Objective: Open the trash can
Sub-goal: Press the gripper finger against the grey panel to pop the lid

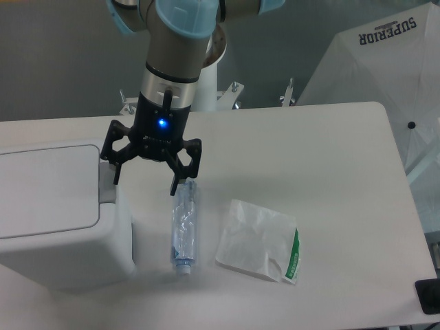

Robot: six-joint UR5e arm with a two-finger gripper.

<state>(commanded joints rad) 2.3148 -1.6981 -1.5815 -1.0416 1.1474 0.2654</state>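
The bin (58, 210) stood at the left edge of the desk (323, 165), its flat lid (45, 189) down and shut, with the grey tab (107, 182) on the lid's right side facing the arm. The gripper (145, 187) hung just right of that tab, jaws spread wide and holding nothing; its left finger was close over the tab's upper end, though whether it touched could not be told from this one view. The right finger pointed down near the upper end of a crushed bottle (184, 227) lying on the desk beside the bin, and a wrapper (258, 240) lay farther right.

The step in hand looked like lining up for a press on the tab, so the task was barely begun. To do it well, the arm would want one fingertip centred on the tab rather than on its edge, since an off-centre push might slip off the rounded plastic or bear on the lid itself and hold it shut. Drawing the jaws together first would give a stiffer single point and keep the right finger clear of the bottle. The press should go straight down, firm and short, then lift away so a sprung lid has room to rise.
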